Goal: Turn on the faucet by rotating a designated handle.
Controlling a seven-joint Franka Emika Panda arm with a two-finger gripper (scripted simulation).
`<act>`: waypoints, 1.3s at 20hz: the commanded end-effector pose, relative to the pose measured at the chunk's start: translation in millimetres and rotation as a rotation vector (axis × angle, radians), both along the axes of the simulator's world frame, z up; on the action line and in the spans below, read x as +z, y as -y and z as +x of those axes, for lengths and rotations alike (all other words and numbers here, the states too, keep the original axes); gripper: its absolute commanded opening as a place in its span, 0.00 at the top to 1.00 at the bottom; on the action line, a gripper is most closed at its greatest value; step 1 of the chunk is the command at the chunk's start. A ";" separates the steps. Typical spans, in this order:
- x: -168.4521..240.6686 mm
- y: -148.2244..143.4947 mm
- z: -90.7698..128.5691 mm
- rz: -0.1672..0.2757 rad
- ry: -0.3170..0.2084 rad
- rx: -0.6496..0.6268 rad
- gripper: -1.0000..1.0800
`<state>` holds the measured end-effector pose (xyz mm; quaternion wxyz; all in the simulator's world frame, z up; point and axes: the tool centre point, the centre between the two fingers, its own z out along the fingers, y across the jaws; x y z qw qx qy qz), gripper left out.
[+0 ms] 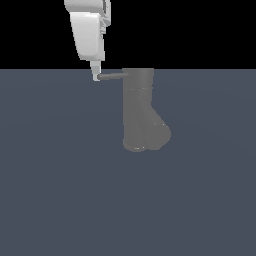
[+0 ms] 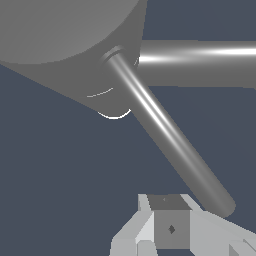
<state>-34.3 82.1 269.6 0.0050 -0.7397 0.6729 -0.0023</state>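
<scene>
Where the thin grey handle point(image 1: 113, 76) ends, left of the frame's centre in the exterior view, I see my white tool point(image 1: 96, 76) right against its tip; I cannot tell whether the fingers are open or closed. The handle sticks out sideways from the top of the grey faucet point(image 1: 139, 107), which stands upright mid-frame on the dark bench point(image 1: 60, 190).

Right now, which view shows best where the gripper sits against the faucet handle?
The exterior view: the gripper hangs at the free end of the handle, left of the faucet. The wrist view shows the handle large, but only one fingertip beside its end.
</scene>
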 end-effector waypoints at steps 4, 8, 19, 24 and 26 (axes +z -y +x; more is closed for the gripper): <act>0.0 27.6 -16.2 -0.003 -0.006 -0.017 1.00; -0.1 41.9 -27.1 -0.003 -0.008 -0.019 1.00; 0.1 82.1 -58.3 -0.004 -0.010 -0.023 1.00; -0.1 86.0 -51.9 -0.004 -0.007 -0.004 1.00; -0.1 98.5 -50.6 -0.004 -0.008 -0.007 1.00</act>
